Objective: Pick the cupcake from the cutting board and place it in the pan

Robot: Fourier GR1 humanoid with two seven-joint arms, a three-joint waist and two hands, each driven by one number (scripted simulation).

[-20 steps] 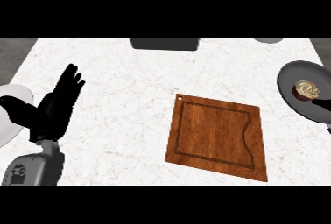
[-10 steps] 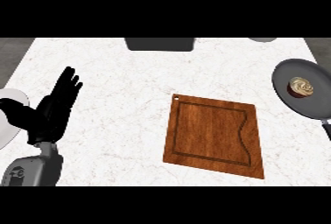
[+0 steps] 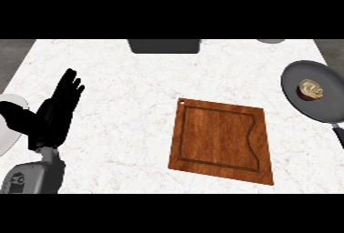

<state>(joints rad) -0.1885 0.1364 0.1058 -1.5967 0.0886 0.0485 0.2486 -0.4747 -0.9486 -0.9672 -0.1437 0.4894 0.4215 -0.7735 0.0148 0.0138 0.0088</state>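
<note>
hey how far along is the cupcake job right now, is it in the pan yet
It looks done: the cupcake sits inside the pan at the right edge, and the cutting board is bare. Nothing is in hand: the left hand rests open at the left, fingers up, and the right hand is out of view. No step appears left.

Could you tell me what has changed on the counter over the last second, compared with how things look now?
The right robot hand, which a second ago covered the lower right of the pan, has left the view. The cupcake now sits uncovered in the pan. The left robot hand stays open at the left edge, and the cutting board remains bare.
</note>
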